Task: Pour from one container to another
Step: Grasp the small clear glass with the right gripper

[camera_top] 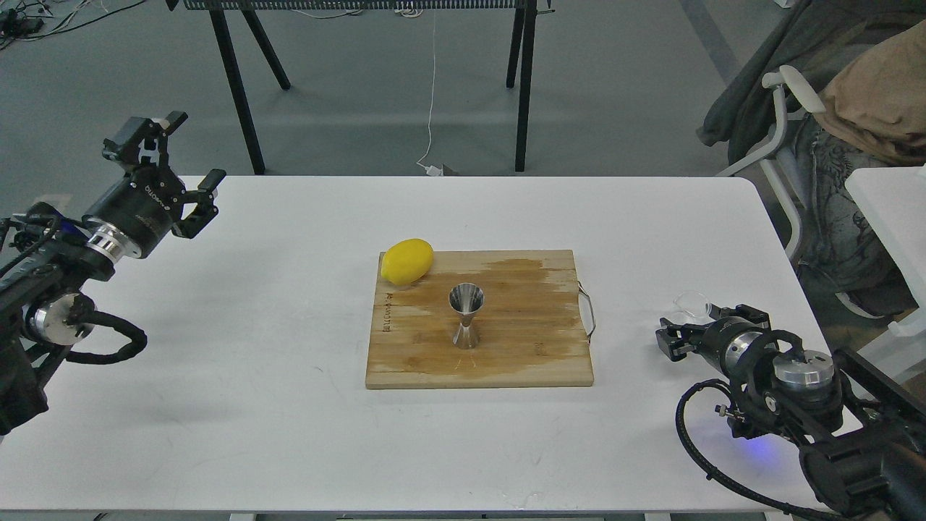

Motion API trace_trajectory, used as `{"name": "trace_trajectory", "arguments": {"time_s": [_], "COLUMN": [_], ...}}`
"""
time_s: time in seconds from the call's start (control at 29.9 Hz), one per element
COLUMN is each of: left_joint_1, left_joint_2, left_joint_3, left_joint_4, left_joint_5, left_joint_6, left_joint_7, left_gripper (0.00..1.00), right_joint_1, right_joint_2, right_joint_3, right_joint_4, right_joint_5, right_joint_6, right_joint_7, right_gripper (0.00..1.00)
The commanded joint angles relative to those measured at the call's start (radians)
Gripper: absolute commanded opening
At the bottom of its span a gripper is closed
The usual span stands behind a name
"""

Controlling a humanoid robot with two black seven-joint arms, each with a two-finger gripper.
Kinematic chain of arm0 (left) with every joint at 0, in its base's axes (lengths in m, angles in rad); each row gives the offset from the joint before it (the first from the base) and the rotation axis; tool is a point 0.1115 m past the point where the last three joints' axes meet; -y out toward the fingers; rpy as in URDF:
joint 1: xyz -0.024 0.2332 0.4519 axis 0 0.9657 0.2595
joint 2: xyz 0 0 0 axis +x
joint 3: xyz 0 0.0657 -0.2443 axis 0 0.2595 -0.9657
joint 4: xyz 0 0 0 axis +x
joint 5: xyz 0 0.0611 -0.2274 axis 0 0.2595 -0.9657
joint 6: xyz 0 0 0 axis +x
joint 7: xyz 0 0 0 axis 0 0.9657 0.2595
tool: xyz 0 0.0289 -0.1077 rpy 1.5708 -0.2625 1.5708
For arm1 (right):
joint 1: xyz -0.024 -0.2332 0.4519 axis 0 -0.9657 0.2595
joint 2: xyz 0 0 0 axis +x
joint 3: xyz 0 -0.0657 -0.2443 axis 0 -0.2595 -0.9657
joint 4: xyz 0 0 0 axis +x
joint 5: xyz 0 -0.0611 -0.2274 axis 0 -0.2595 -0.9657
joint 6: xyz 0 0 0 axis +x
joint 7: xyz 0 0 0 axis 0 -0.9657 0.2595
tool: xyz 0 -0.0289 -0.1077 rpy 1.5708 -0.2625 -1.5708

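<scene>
The steel hourglass jigger [466, 315] stands upright in the middle of the wooden cutting board [521, 362]. The small clear glass cup [691, 303] sits on the white table to the right of the board, faint against the surface. My right gripper [709, 327] lies low over the table just in front of the cup, its dark fingers spread apart and nothing between them. My left gripper [187, 150] hangs open above the table's far left corner, far from both containers.
A yellow lemon [407, 260] rests on the board's back left corner. The board has a wet stain and a wire handle [589, 311] on its right side. A chair with clothes [832, 108] stands beyond the table's right edge.
</scene>
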Motion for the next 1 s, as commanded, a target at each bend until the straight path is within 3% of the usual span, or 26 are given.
{"name": "trace_trajectory", "arguments": {"time_s": [0.0, 0.37, 0.54, 0.97], "left_joint_1": [0.001, 0.004, 0.007, 0.007], "left_joint_2": [-0.002, -0.002, 0.0, 0.0], "left_joint_3": [0.0, 0.0, 0.0, 0.0], "left_joint_4": [0.0, 0.005, 0.006, 0.006], "left_joint_5": [0.0, 0.001, 0.0, 0.001], "left_joint_6": [0.0, 0.0, 0.0, 0.0], "left_joint_7": [0.0, 0.0, 0.0, 0.0], "left_gripper": [0.99, 0.99, 0.99, 0.99], "right_joint_1": [0.001, 0.008, 0.016, 0.014], "right_joint_2": [0.0, 0.008, 0.008, 0.008], "right_joint_3": [0.001, 0.007, 0.0, -0.006], "right_joint_4": [-0.003, -0.003, -0.004, -0.003], "right_joint_5": [0.0, 0.0, 0.0, -0.001], "right_joint_6": [0.004, 0.022, 0.022, 0.027], "right_joint_7": [0.0, 0.001, 0.001, 0.001], "right_gripper": [0.75, 0.75, 0.6, 0.55]}}
